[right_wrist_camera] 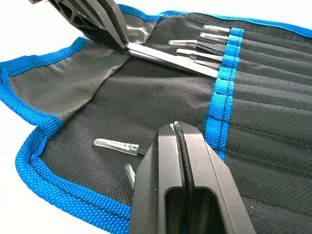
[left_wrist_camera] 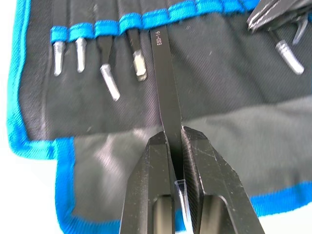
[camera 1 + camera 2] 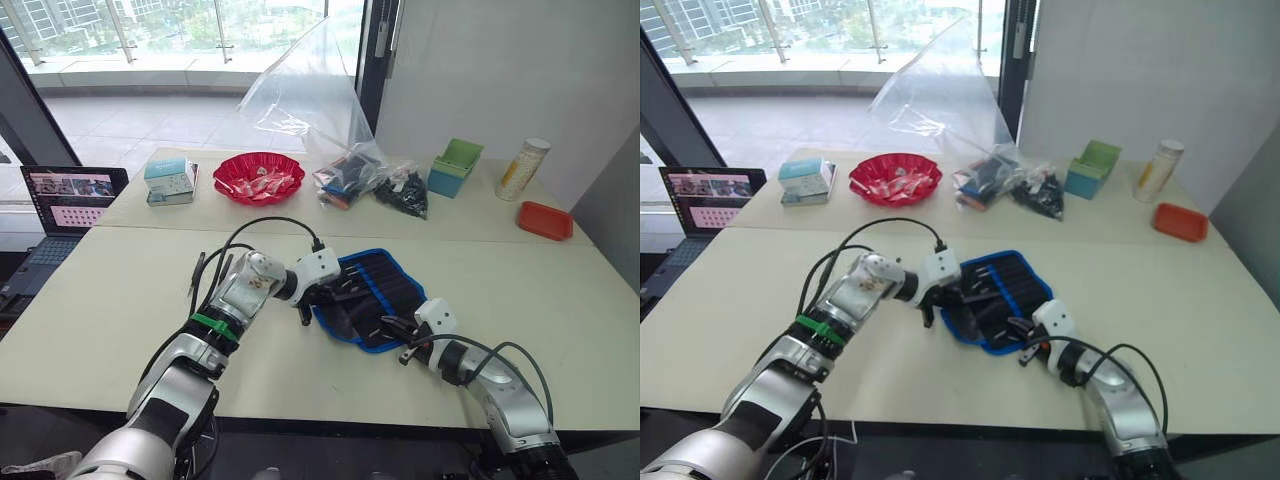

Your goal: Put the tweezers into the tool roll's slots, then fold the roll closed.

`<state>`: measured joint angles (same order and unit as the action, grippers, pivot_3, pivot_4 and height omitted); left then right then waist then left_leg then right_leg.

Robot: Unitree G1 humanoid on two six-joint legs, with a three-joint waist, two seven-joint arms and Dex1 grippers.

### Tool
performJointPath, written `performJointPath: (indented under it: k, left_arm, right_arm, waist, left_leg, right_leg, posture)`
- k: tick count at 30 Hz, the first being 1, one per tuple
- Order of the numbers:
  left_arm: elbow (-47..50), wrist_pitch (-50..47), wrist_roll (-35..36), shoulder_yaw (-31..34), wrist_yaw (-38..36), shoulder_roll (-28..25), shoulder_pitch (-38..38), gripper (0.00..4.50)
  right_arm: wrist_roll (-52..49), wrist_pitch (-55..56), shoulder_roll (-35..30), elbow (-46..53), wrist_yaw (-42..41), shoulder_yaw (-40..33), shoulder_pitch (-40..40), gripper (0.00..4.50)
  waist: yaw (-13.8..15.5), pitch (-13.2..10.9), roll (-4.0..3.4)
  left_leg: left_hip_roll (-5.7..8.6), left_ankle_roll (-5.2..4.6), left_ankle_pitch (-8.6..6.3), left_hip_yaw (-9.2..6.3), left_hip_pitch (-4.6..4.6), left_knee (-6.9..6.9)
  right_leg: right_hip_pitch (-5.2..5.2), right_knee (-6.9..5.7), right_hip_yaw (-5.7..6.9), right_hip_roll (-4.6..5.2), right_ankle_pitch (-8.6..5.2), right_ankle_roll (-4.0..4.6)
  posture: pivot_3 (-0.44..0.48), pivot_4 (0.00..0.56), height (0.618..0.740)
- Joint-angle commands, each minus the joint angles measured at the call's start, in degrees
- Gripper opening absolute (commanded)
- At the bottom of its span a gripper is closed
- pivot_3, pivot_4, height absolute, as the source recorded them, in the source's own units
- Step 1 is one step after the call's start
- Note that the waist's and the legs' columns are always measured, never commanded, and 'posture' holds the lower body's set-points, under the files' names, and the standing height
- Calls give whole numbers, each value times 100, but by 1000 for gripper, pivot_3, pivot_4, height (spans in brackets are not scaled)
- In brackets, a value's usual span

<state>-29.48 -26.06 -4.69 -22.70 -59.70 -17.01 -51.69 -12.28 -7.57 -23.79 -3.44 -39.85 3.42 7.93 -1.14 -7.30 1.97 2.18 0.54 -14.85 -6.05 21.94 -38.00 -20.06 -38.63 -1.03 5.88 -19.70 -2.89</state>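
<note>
The tool roll [image 3: 378, 285] lies open on the near table, black with blue edging. My left gripper [image 2: 174, 134] is shut on one black tweezers [image 2: 165, 83], whose far end sits in a slot under the blue band. Beside it, several other tweezers [image 2: 109, 83] with clear-capped tips stick out of the neighbouring slots. My right gripper [image 1: 176, 127] is shut over the roll's near part with nothing visible between its fingers. Two more capped tips [image 1: 114, 145] poke out beside it. Two slim dark pieces [image 3: 198, 272], maybe tweezers, lie left of my left forearm.
On the far table stand a red bowl [image 3: 259, 178], a clear plastic bag of dark items [image 3: 350, 175], a small box [image 3: 170, 180], a green and blue bin [image 3: 455, 167], a canister [image 3: 523, 168] and a red tray [image 3: 545, 220]. A laptop [image 3: 70, 200] sits far left.
</note>
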Motion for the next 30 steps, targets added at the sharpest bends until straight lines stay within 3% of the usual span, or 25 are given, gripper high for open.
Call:
performJointPath:
  k: [1,18,30]
  left_arm:
    - [-88,186,-42,-5,59,140,-239,8]
    - [-2349,1439,-267,146,883,1255,-1082,8]
    - [-3235,2051,-400,277,990,1542,-1349,8]
  right_arm:
    - [220,-195,1,-365,14,198,-220,0]
    - [195,-215,20,-168,163,163,-442,0]
    - [167,-217,21,-84,288,66,-588,0]
  waist:
    - [1,0,0]
    - [37,0,1]
    - [75,1,2]
  left_leg:
    - [0,0,0,0,0,0]
    - [5,-3,-2,1,5,-13]
    - [13,-6,-4,-2,4,-24]
  right_leg:
    - [0,0,0,0,0,0]
    - [0,-6,1,3,0,-1]
    - [3,-22,6,10,-1,-2]
  posture:
    - [0,150,740]
    - [0,150,740]
    - [0,150,740]
